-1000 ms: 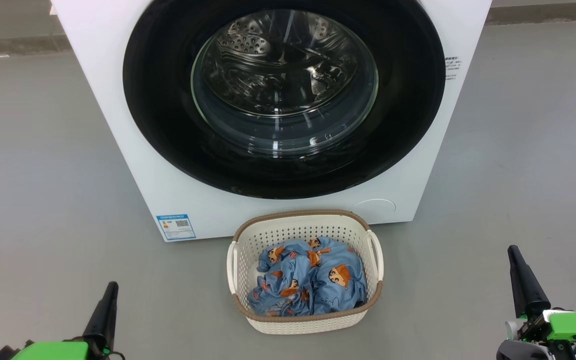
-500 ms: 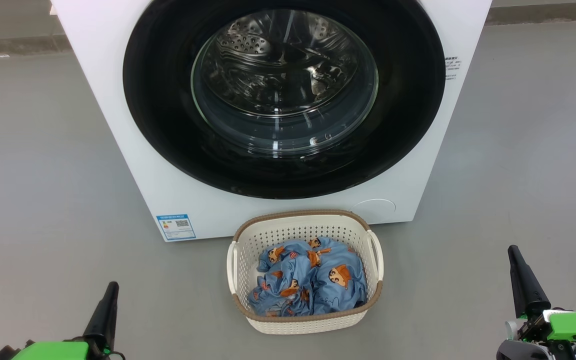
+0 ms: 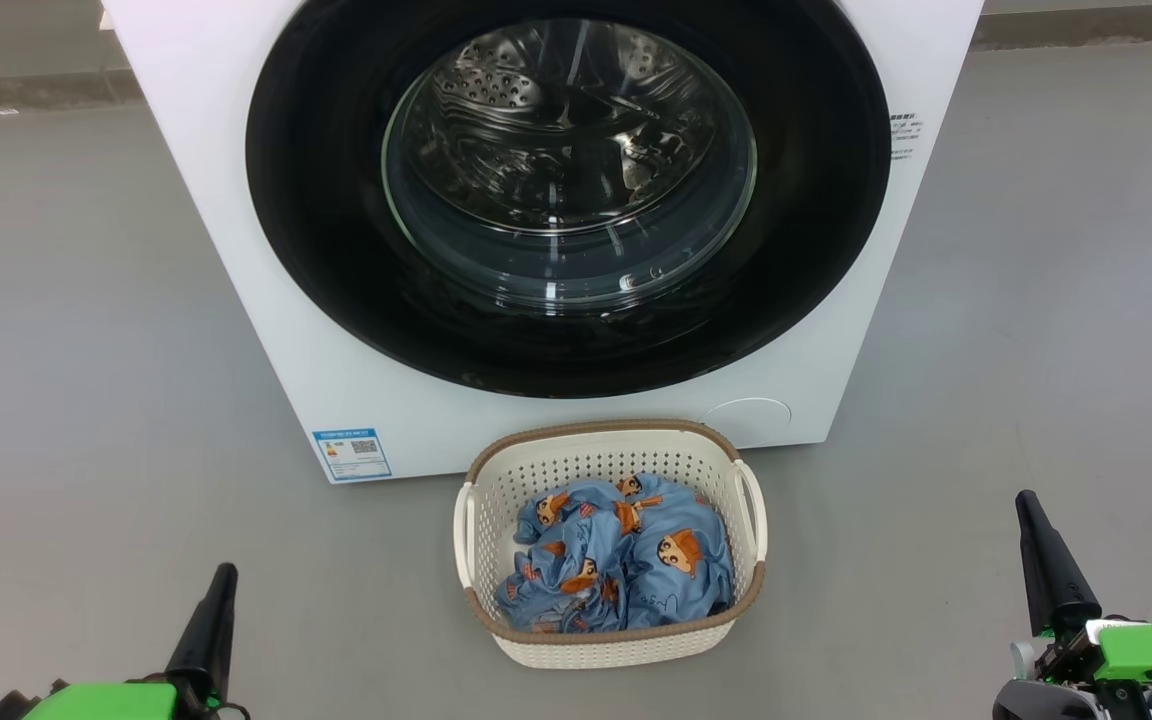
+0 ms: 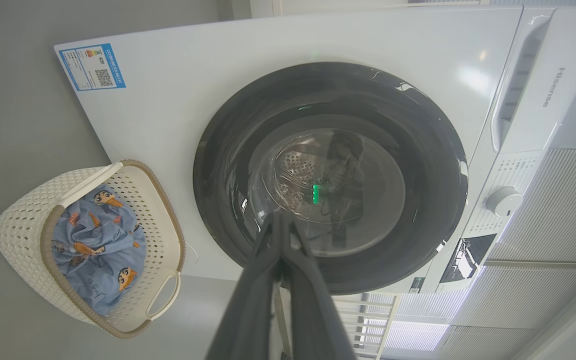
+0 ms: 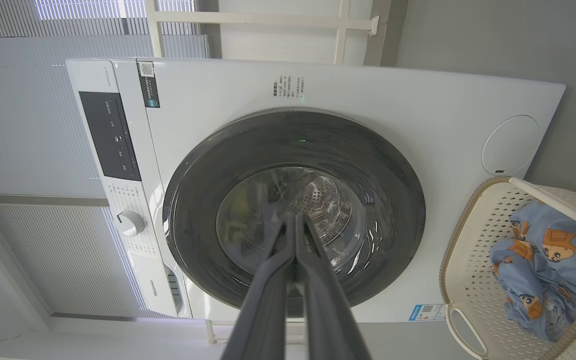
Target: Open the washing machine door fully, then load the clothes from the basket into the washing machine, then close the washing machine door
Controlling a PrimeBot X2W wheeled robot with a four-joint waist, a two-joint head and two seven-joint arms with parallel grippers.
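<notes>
Washing machine door (image 3: 568, 180) shut, facing basket (image 3: 616, 650)

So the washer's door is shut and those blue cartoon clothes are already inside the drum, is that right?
Not quite. The washing machine door is shut, but the clothes are not inside yet: they lie in the basket that stands in front of the washing machine, as the head view shows.

Washing machine door (image 3: 314, 200) top off-frame
</notes>
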